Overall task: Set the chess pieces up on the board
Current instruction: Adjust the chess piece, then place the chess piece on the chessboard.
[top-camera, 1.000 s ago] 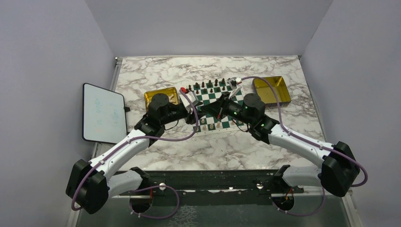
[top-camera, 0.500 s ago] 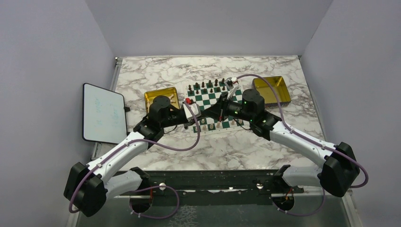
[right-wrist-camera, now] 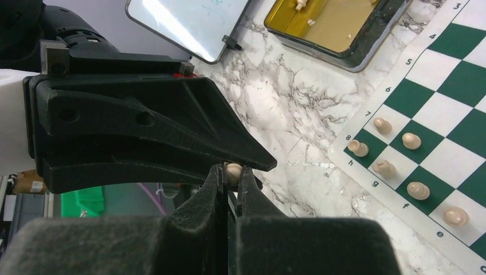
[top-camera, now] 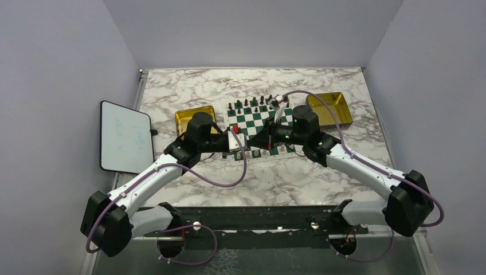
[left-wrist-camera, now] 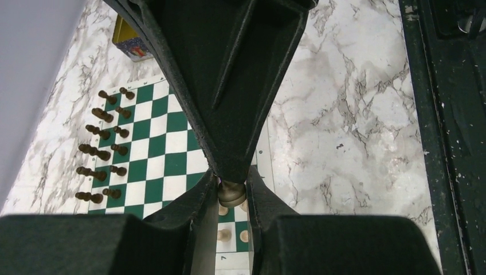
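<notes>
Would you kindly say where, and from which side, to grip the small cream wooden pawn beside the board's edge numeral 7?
Grip the small cream wooden pawn by its round head, coming straight down. It stands upright, and neighbouring cream pieces crowd it on the green-and-white chessboard, so a sideways approach would probably knock them.

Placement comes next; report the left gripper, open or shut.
Shut: the left arm's black two-finger gripper pinches a small cream wooden chess piece between its fingertips.

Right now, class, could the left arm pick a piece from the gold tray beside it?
Probably not yet: the gold tray lies close, nothing between, but the left gripper is shut on a chess piece.
</notes>
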Controlling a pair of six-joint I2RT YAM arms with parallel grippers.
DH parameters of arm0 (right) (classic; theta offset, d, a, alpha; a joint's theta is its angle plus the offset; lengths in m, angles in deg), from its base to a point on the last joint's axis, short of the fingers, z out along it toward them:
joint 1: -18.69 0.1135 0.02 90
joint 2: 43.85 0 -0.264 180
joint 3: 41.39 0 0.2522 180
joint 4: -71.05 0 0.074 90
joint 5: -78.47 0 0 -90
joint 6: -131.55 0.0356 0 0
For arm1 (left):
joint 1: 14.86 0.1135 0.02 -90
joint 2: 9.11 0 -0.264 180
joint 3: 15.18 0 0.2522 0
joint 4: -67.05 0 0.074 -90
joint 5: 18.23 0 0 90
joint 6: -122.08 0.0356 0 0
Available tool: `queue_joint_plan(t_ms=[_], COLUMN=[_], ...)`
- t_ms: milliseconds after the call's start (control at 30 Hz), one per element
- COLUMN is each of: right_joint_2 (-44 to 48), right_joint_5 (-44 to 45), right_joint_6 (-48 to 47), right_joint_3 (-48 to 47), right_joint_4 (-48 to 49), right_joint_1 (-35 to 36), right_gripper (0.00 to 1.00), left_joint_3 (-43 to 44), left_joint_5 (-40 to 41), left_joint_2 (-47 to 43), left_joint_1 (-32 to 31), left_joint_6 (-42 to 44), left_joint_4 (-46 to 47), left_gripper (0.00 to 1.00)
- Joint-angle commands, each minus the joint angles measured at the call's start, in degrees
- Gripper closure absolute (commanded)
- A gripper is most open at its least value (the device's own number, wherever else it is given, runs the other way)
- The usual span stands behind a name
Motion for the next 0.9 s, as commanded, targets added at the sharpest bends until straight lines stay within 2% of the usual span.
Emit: queue_joint_plan(t_ms=[0, 67, 100, 333, 533, 567, 600, 800, 867], right_joint_2=[0.2, 0.51, 0.68, 2.63, 4.13, 4.22, 4.14, 1.31, -0.11], right_joint_5=[-3.83, -1.65, -0.07, 14.04, 29.89, 32.71, 34.67, 42.5, 42.98], right_joint_6=[-0.44, -1.04, -1.54, -8.87, -14.78, -15.34, -16.28, -18.69, -18.64], right_joint_3=[-1.7, -1.49, -1.5, -3.19, -2.22, -1.72, -1.24, 1.02, 2.02], right_joint_4=[-1.01, -0.97, -1.26, -8.43, -11.88, -11.91, -11.95, -12.07, -11.27], right_joint_1=[-0.46, -0.49, -0.52, -0.65, -0.7, -0.74, -0.82, -1.72, -2.82], right_gripper=[0.99, 0.99, 0.99, 0.99, 0.99, 0.99, 0.99, 0.99, 0.99], left_joint_3=[1.11, 1.13, 1.2, 1.6, 0.41, 0.19, 0.06, -0.77, -0.84], left_joint_5=[0.75, 1.6, 2.39, 7.71, 12.22, 12.96, 13.83, 18.32, 23.12], left_joint_2=[0.67, 0.49, 0.44, 0.3, -0.08, -0.17, -0.28, -0.7, -0.22], left_joint_1=[0.46, 0.45, 0.5, 0.51, 0.6, 0.7, 0.76, 2.43, 3.08], left_joint_6=[2.2, 0.07, -1.0, -6.6, -10.97, -11.45, -12.01, -16.61, -21.27], left_joint_4=[-3.88, -2.81, -2.33, -2.46, -1.81, -1.68, -1.57, -0.25, 0.52], left_gripper=[0.72, 0.57, 0.54, 0.34, 0.19, 0.14, 0.04, 0.01, 0.01])
